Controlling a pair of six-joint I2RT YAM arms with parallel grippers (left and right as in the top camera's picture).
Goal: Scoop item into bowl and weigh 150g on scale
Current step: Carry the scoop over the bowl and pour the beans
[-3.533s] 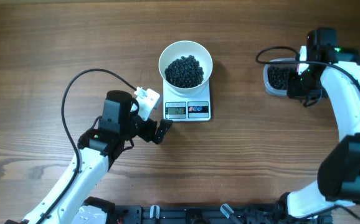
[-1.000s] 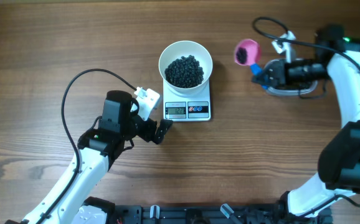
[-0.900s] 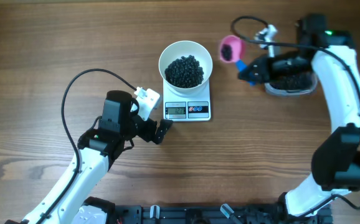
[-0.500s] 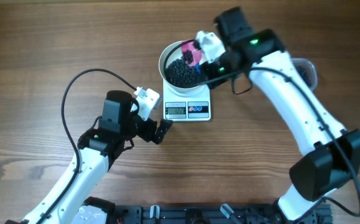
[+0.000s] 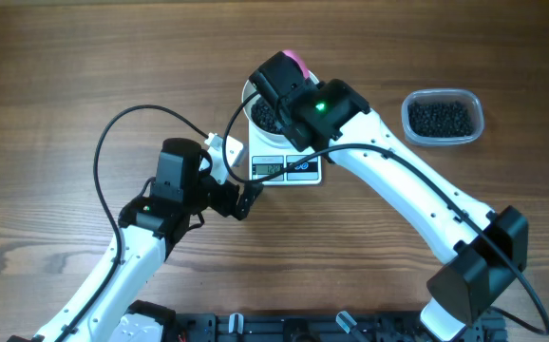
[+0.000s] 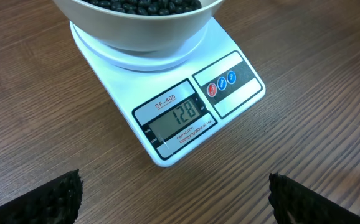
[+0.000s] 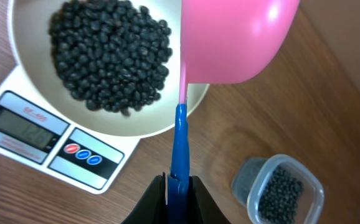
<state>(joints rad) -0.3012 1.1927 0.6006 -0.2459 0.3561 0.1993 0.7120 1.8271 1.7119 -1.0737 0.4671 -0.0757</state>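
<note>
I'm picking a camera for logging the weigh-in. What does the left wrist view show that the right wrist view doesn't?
Only the left wrist view: the display on the scale is legible, reading 128, framed by the open jaws of the left gripper. Only the right wrist view: the pink scoop over the edge of the bowl, its blue handle clamped in the right gripper, and the clear tub. Both: the scale, the bowl and the black beans in it.

Two robot arms work one wooden counter [image 5: 66, 57]: the left arm [image 5: 132, 256] at 7 o'clock, the right arm [image 5: 398, 190] at 4. At centre stand one white bowl [image 6: 136, 31] and one scale [image 6: 118, 81]. There is one pink scoop [image 7: 236, 37], one clear tub [image 5: 407, 119] at 2 o'clock, and black beans [image 7: 105, 56] too many to count.
</note>
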